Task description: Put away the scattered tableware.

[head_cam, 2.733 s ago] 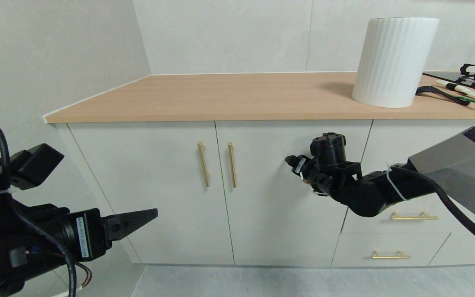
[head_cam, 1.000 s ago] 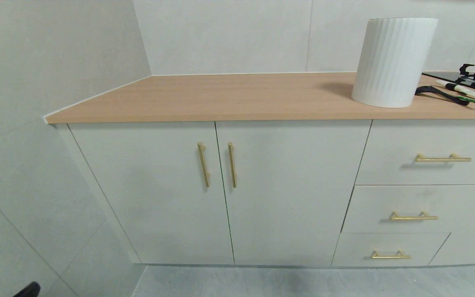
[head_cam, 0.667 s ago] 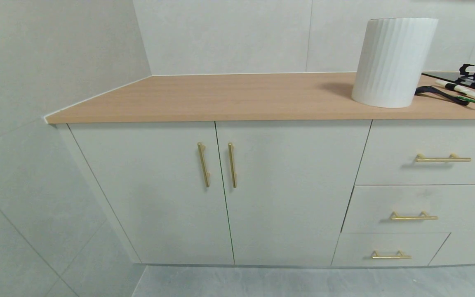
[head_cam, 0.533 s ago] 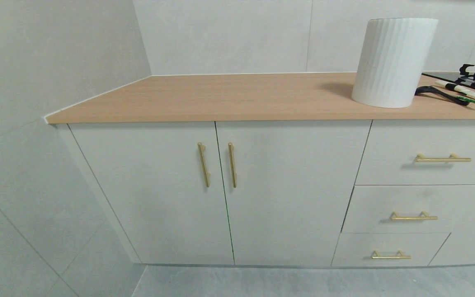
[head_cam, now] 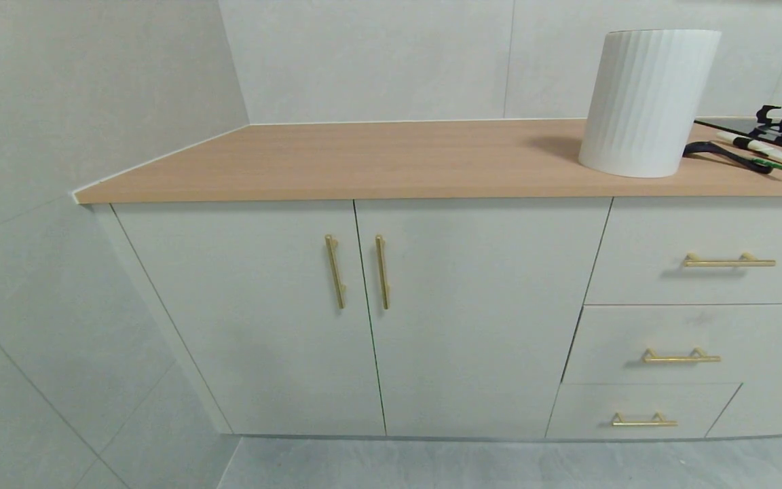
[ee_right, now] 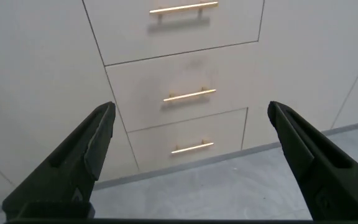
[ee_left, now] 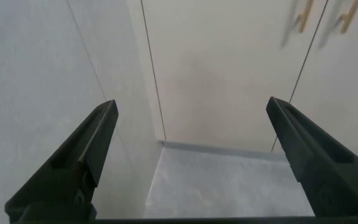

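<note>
Scattered utensils lie at the far right of the wooden countertop (head_cam: 364, 159): a black ladle-like tool (head_cam: 727, 153) and a pale stick-shaped utensil (head_cam: 774, 153). A tall white ribbed container (head_cam: 645, 102) stands beside them. My left gripper (ee_left: 191, 112) is open and hangs low in front of the left cabinet door, near the floor. My right gripper (ee_right: 191, 112) is open as well, held low and facing the drawers (ee_right: 185, 93), nothing between its fingers.
Below the countertop are two closed cabinet doors with vertical gold handles (head_cam: 357, 272) and three closed drawers with gold handles (head_cam: 727, 261) on the right. A tiled wall stands at the left. Grey floor (head_cam: 499, 465) lies in front of the cabinet.
Both arms have dropped out of the head view; 2.7 s ago the right gripper hung before the right cabinet door and the left at the lower left. The cabinet and utensils are unchanged.
</note>
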`<state>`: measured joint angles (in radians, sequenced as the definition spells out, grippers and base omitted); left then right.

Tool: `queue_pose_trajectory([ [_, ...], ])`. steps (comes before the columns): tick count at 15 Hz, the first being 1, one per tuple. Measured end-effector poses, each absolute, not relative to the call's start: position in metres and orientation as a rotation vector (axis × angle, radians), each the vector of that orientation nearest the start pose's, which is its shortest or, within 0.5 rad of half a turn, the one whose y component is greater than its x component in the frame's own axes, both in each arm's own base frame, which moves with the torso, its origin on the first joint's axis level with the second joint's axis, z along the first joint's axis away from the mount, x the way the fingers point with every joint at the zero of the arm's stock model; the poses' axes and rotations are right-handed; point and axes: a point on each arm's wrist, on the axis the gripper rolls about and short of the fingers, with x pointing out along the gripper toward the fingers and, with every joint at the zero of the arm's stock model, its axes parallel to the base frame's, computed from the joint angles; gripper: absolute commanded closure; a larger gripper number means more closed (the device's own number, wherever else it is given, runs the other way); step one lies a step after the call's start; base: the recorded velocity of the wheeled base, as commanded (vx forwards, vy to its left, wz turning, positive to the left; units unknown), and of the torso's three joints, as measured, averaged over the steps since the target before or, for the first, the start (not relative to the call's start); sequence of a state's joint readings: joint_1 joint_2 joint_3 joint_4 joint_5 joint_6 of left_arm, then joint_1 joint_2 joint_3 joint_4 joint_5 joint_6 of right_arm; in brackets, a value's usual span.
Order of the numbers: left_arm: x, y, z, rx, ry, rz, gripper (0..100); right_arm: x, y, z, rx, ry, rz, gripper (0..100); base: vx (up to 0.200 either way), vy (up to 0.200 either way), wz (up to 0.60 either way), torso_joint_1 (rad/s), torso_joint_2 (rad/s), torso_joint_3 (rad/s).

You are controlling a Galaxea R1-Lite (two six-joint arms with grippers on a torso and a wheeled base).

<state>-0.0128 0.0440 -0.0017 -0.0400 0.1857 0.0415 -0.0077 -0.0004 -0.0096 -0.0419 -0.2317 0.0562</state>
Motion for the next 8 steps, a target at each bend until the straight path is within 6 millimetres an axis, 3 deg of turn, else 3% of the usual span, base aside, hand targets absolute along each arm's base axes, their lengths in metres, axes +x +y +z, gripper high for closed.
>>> queue_pose_trajectory([
  [5, -0.0226, 0.0001, 0.0755, 0.039, 0.009, 0.013, 0, -0.023, 0.0005, 0.0768, 0.023, -0.01, 0.008, 0, 0.0, 0.0, 0.0, 0.0, 0.0, 0.0],
  [8, -0.0228, -0.0002, 0.0757, 0.033, 0.004, 0.004, 0, -0.0227, 0.0007, 0.0762, -0.002, -0.002, 0.028, 0, 0.0, 0.0, 0.0, 0.0, 0.0, 0.0],
])
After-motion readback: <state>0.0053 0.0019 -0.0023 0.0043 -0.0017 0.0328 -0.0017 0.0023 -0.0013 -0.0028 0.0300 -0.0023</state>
